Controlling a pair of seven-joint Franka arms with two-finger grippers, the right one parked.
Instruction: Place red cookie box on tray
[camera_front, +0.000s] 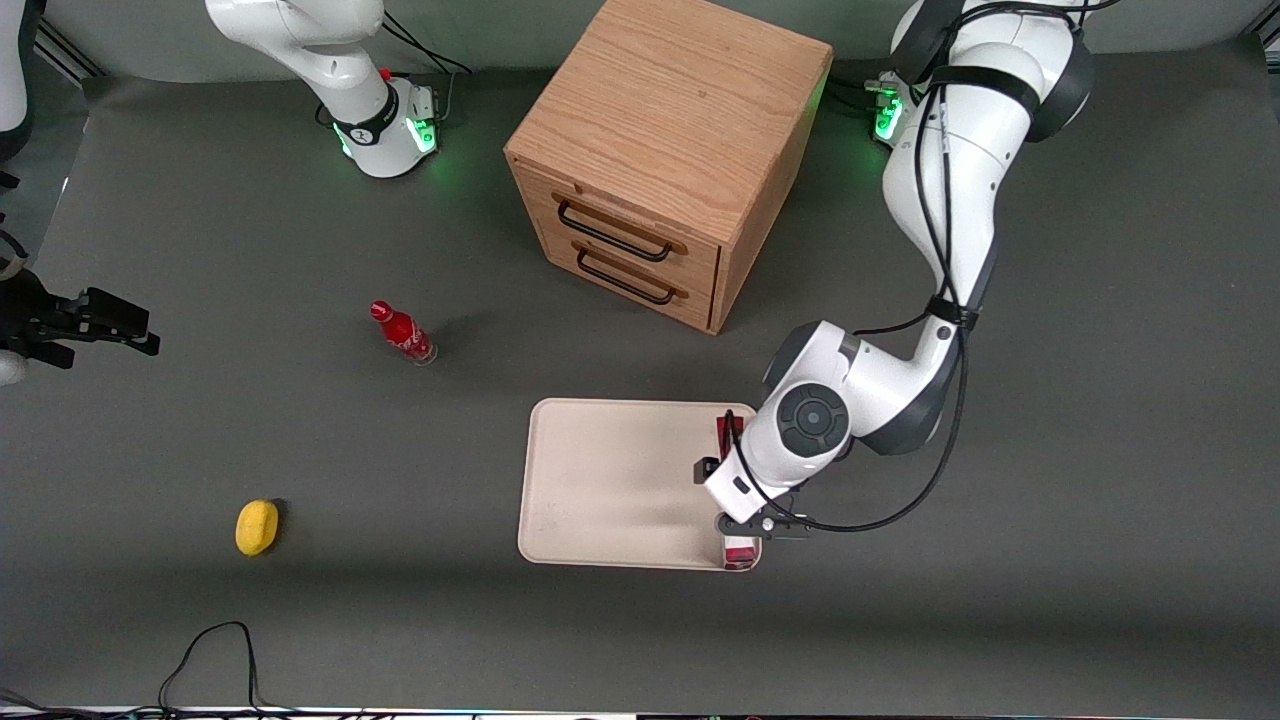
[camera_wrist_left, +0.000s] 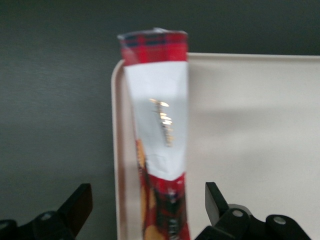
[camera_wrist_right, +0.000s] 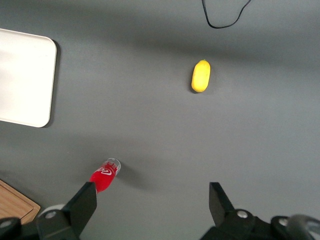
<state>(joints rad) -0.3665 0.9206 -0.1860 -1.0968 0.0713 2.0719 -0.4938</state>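
Red cookie box (camera_wrist_left: 159, 150), thin cardboard, on edge on cream tray (camera_front: 610, 480), gripper (camera_front: 738, 510) released.

White left arm (camera_front: 960, 150), black joint bands, black cables, gripper (camera_front: 745, 520) with black jaws

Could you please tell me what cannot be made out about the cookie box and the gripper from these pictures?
- Front view: the arm covers most of the red cookie box; only its ends show at the tray edge.
- Left wrist view: the box's print is blurred and unreadable; the frame edge cuts off its nearer end.
- The open gripper straddles the box; whether the box rests fully on the tray is unclear.
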